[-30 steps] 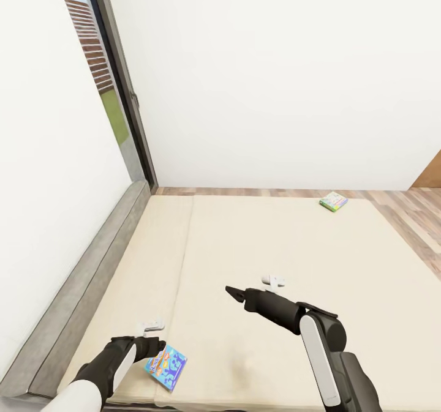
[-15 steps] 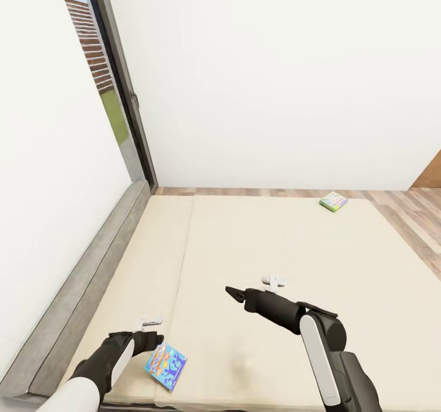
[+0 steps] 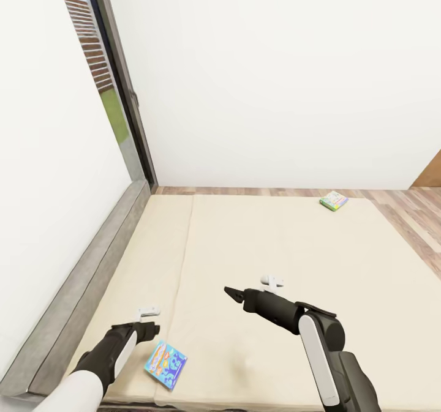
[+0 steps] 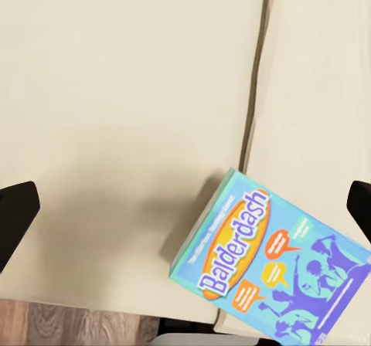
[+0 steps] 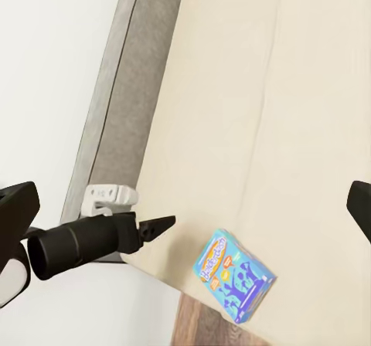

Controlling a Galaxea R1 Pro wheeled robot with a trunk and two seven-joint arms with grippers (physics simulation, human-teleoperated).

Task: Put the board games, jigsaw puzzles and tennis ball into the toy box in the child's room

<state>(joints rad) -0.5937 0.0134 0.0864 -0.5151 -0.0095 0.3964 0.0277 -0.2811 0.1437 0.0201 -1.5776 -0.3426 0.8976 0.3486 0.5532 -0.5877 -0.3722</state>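
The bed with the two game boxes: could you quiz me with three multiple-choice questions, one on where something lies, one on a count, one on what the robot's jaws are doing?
1. Where does the green-edged board game lie?
A. far corner of the bed
B. on the floor
C. against the headboard

2. How many board games lie on the bed?
A. one
B. two
C. three

3. The left gripper is
A. shut on the blue board game
B. open, holding nothing
C. pressed flat on its cover

Answers: 1 A, it sits by the far edge. 2 B, one green-edged, one blue. 3 B, the left wrist view shows its jaws spread apart, with the game between them but untouched.
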